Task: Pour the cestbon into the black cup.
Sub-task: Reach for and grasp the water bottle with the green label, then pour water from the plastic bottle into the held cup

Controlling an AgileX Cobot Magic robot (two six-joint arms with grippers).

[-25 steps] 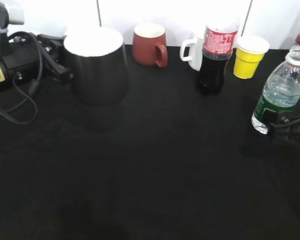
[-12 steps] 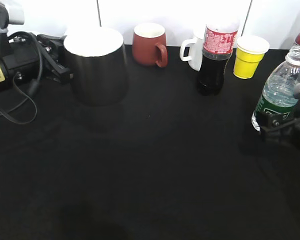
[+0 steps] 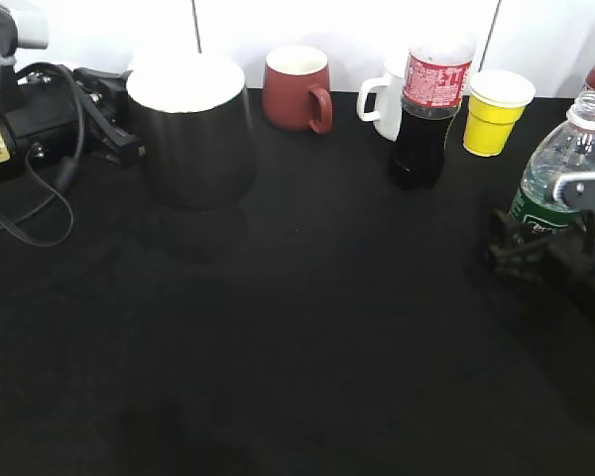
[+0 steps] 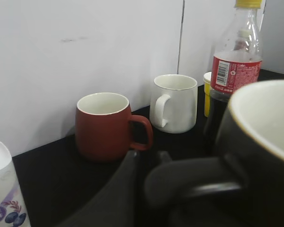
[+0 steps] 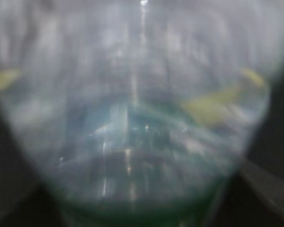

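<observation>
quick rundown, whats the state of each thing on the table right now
cestbon: upright, cap off, partly full, right gripper around its lower half
black cup: upright, left gripper at its handle
reddish-brown mug: upright, looks empty
white mug: upright, looks empty
cola bottle: upright, capped, part full
yellow paper cup: upright, contents hidden

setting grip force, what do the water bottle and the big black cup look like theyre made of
The cestbon: thin clear plastic, judging by the see-through ribbed wall with water showing inside and a green film label; likely easy to squeeze. The black cup: probably glazed ceramic, with a glossy dark outside that mirrors the light, a white inside and a thick rim; coated metal cannot be ruled out.
</observation>
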